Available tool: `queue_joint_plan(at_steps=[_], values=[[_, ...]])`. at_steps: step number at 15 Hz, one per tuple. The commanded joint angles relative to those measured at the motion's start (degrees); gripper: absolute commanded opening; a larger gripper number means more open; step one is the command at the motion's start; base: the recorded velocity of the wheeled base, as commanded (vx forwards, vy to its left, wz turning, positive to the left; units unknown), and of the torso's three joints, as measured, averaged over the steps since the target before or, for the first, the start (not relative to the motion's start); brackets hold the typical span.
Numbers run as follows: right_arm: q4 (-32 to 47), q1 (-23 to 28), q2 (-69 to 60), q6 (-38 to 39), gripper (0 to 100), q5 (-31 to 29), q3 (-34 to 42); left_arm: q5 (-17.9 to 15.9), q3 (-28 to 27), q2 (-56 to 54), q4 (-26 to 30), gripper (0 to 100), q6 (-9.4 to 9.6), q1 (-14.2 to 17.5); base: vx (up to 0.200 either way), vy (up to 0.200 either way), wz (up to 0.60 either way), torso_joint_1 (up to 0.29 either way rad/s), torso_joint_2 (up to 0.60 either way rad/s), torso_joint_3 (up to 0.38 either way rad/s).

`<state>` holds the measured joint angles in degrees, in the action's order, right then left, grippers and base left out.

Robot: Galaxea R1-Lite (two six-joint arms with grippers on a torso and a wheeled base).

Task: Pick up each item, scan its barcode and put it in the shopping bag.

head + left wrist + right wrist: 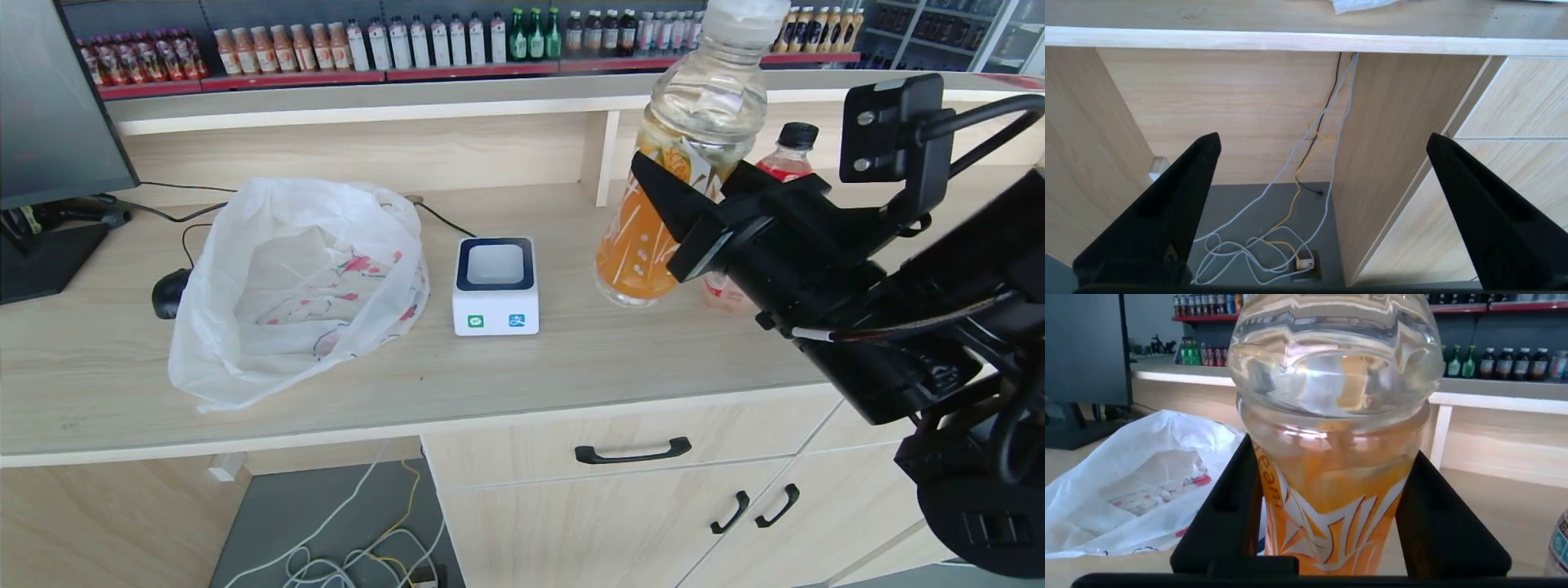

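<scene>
gripping the slick orange bottle (690,122) at upper right, the right gripper (694,184) might let it slip before the scanner (495,286); left gripper (1323,139) hangs open.

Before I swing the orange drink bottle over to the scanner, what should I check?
1. Grip: right gripper fingers clamp both sides of the clear plastic bottle of orange drink: ok.
2. White box scanner with dark-framed window: upright, window uncovered: ok.
3. Barcode turned toward that window: cannot tell.
4. White plastic shopping bag: mouth open upward: ok.
5. Left gripper: open, higher than the wooden counter edge, out of the path: ok.
6. Clearance from the black-capped, red-labelled bottle behind the fingers: cannot tell.
</scene>
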<state>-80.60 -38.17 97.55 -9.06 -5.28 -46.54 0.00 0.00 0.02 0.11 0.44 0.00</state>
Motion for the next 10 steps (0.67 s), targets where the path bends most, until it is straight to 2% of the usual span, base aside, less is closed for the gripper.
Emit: queue_joint_plan(at_steps=[1,3,10], values=[[0.1,0.3,-0.7,-0.1,0,-0.1,0.5,0.0,0.0,0.0,0.0,100,0.0,0.0,0.0,0.0,0.0,0.0,0.0,0.0],[-0.1,0.4,-0.6,1.6,0,-0.1,0.4,0.0,0.0,0.0,0.0,100,0.09,0.0,0.0,0.0,0.0,0.0,0.0,0.0],[-0.1,1.6,-0.8,4.2,0,-0.2,0.8,0.0,0.0,0.0,0.0,100,-0.09,0.0,0.0,0.2,0.0,0.004,0.01,0.002]])
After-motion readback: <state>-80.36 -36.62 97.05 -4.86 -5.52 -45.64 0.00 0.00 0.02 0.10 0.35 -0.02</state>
